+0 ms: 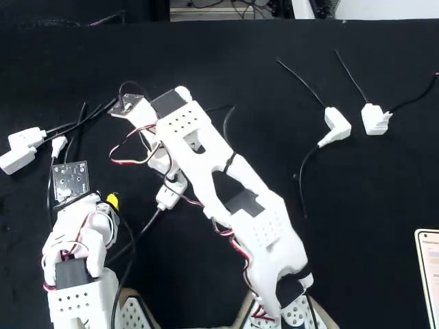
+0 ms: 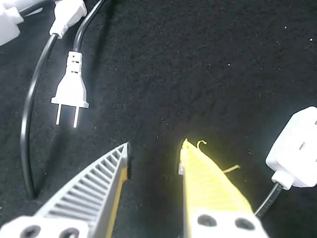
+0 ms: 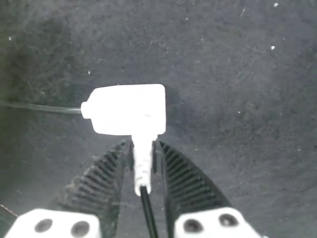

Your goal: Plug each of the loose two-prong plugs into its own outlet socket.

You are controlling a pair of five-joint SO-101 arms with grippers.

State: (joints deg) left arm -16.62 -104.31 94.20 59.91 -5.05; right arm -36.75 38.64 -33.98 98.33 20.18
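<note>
Item one, my right gripper (image 3: 143, 145): jaws closed on the white neck of the held plug (image 3: 142, 171), whose black cord trails back between them. I grip the neck rather than the head so that the head is free to meet the block (image 3: 129, 109), a white socket body with a thin lead off one end. Plug and block touch and look joined, though the prongs are hidden, so I cannot confirm full seating. Item two, my left gripper (image 2: 155, 144): jaws apart, one grey and one yellow, holding nothing, low over the mat (image 2: 208, 59). Item three, the loose plug (image 2: 71, 91): flat on the mat with its prongs bare and pointing back toward my left gripper, near it but not touching. Item four, the socket (image 2: 296, 146): white, on a black cord, both slots unfilled, lying off the yellow jaw's side and well apart from the loose plug. My left gripper sits between the two, which I judge suits carrying one to the other. Item five, at the mat's far right, a joined pair (image 1: 336, 127) and a second pair (image 1: 374, 118): white bodies with leads running both ways, seemingly mated already.
</note>
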